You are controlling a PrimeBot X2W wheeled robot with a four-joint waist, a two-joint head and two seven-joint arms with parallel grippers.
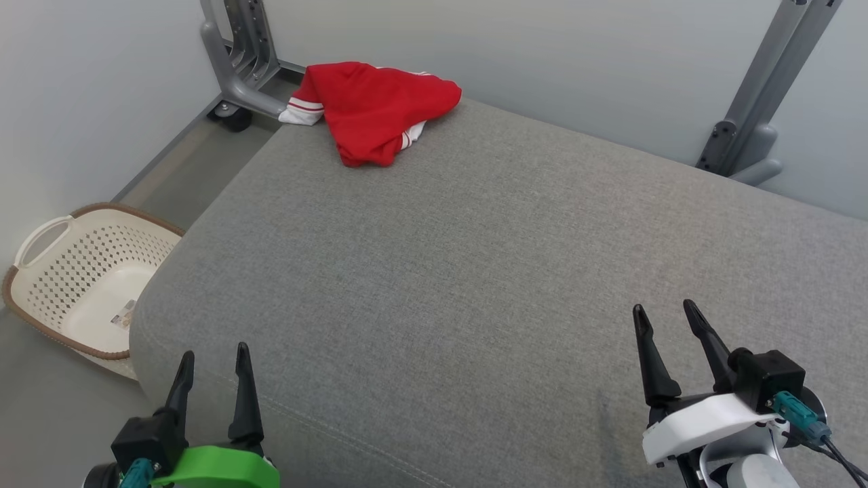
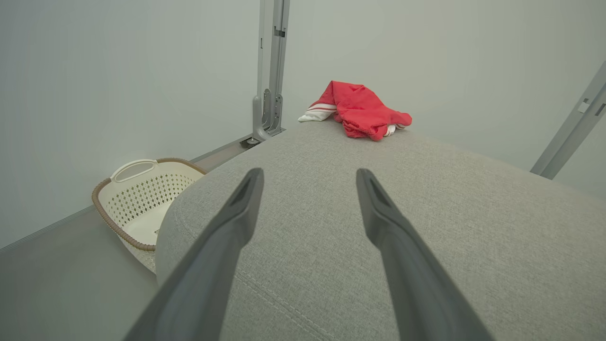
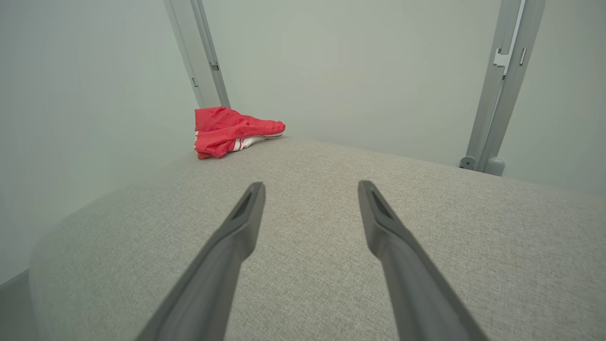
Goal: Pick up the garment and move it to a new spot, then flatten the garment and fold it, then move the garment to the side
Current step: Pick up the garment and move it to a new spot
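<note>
Closest to the camera, the left claw [image 1: 215,350], the one with the green housing, sits at the lower left over the near edge of the worktop [image 1: 475,257]. Its two dark fingers are spread apart with nothing between them. The left wrist view [image 2: 308,171] shows the same thing, just a wide gap and bare grey fabric underneath. The right claw [image 1: 663,306], with the white housing, is at the lower right, also spread open and holding nothing, and the right wrist view [image 3: 311,183] backs that up. The worktop itself is a big padded thing covered in grey woven fabric, with a stitched seam running along the near corner. Down on the floor [image 1: 196,163] off the left side there's a cream laundry basket [image 1: 88,271] with a brown rim and a diamond-hole pattern, sitting right against the worktop's rounded corner. Further back, the garment [image 1: 380,108] is a crumpled red piece with white striped trim, bunched up at the far left corner of the worktop and well away from both claws. Behind it stands a grey metal post [image 1: 237,61] on a caster, there's another post [image 1: 766,88] off to the far right, and a plain pale wall [image 1: 576,54] is behind everything.
</note>
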